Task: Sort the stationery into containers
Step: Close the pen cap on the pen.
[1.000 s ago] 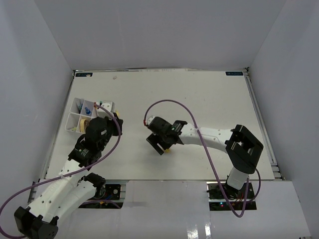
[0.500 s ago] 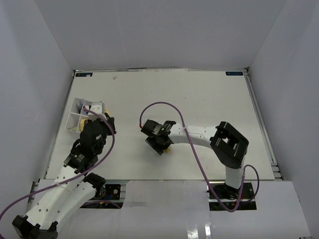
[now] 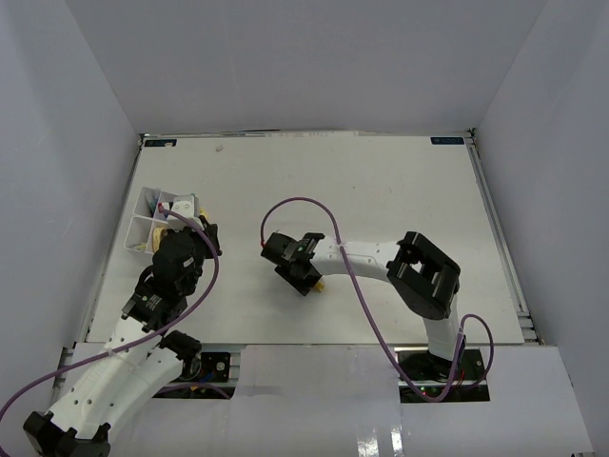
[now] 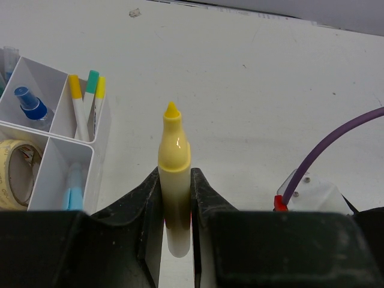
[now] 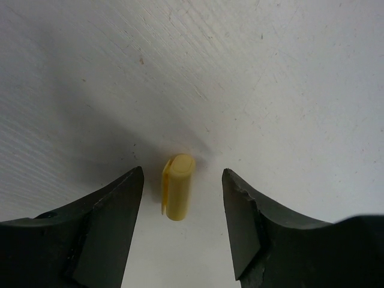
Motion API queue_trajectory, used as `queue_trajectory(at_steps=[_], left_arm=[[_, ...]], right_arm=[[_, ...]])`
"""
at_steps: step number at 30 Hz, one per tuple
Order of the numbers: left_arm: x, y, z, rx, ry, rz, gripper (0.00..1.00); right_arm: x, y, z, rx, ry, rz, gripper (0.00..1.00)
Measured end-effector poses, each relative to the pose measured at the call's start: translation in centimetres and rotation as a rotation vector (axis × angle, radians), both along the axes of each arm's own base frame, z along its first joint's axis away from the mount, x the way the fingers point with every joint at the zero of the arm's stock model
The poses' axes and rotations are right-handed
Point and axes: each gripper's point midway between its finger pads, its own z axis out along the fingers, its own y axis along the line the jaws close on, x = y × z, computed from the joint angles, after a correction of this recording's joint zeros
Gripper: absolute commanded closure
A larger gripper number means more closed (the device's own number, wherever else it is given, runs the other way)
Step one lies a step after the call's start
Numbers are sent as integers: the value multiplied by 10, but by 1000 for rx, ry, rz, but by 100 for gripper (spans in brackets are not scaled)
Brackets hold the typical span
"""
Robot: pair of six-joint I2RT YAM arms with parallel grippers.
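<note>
While the left hand [image 4: 175,183] pinches an uncapped yellow marker [image 4: 174,150] at lower centre, tray [image 4: 96,135] at left edge, the right hand [image 5: 181,180] stands spread astride the yellow cap [image 5: 178,195] on the worktop [image 5: 270,72]; best lowered squarely, closing across its width.

Open table [image 5: 270,72] rings the yellow cap [image 5: 179,195] between the right tool's [image 5: 181,173] fingers.

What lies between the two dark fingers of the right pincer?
A small yellow plastic cap, lying on the white table, touching neither finger of the right pincer; the right wrist view shows it.
</note>
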Motion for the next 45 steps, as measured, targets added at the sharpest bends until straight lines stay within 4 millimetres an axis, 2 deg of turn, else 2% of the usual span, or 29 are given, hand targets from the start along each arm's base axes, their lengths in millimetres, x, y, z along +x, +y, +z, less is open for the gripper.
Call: queue_trajectory(at_steps=[9, 18, 21, 26, 27, 30, 36, 39, 41, 43, 45], left_arm=[[0, 0, 0, 0, 0, 0, 98], [0, 0, -1, 2, 3, 0, 98], [0, -1, -1, 2, 5, -4, 98], [1, -4, -2, 0, 10, -20, 98], [1, -4, -3, 0, 11, -23, 97], [0, -6, -3, -2, 14, -34, 97], [-1, -18, -3, -15, 13, -98, 97], [-3, -32, 0, -31, -4, -182, 96], [-6, -44, 2, -40, -12, -255, 96], [-10, -59, 6, -53, -21, -341, 95], [-15, -75, 9, -66, -31, -435, 94]], right_arm=[[4, -6, 0, -50, -29, -18, 40], [2, -10, -3, -71, -23, -28, 54], [2, -11, -3, -75, -23, -28, 63], [2, -11, -5, -78, -22, -29, 69], [2, -11, -5, -78, -22, -30, 75], [2, -11, -4, -81, -28, -30, 81], [3, -11, -1, -71, -37, -30, 85], [3, -11, 13, -24, -57, -28, 88], [4, -8, 33, 52, -87, -22, 88], [5, -3, 62, 155, -128, -10, 88], [7, 1, 99, 285, -184, 3, 88]])
